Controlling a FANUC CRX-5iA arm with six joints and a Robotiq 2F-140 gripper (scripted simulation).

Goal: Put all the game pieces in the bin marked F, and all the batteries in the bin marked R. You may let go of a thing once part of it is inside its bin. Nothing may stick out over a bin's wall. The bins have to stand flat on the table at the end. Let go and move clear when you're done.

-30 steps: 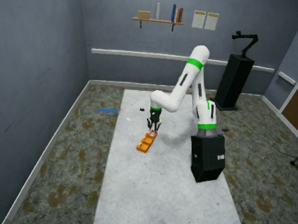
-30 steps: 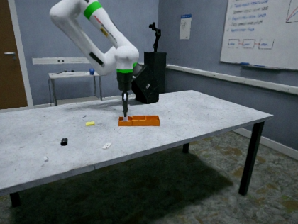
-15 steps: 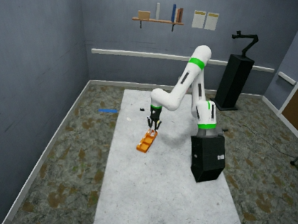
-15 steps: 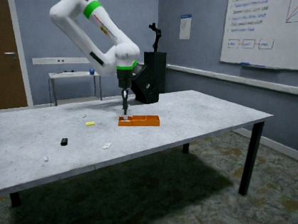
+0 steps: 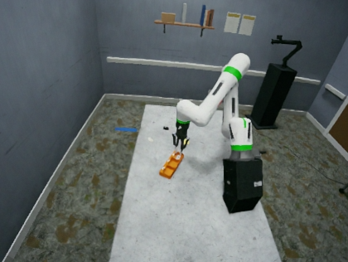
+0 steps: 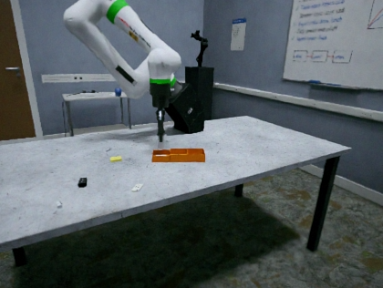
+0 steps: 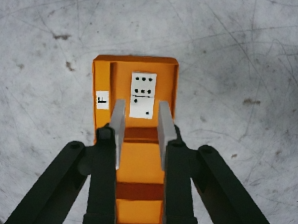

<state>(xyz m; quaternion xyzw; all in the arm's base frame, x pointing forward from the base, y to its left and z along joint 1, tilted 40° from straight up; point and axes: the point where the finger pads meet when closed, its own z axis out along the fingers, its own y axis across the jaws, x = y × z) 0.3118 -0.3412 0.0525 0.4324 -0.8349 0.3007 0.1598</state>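
— Wrist view first: where does the domino [image 7: 143,95] lie from your gripper [image 7: 141,129]?

— Straight below and a little ahead of my fingertips, flat on the floor of the end compartment of the orange bin [image 7: 101,83], the one with the F label on its wall. Its long axis runs along the bin's length, in line with my fingers.

— And the fingers?

— Narrowly apart, nothing between them; I judge the piece delivered.

— Next?

— A yellow piece [image 6: 116,159], a black one [image 6: 82,182] and a white one [image 6: 137,187] lie well apart from me on the table [image 6: 274,141].
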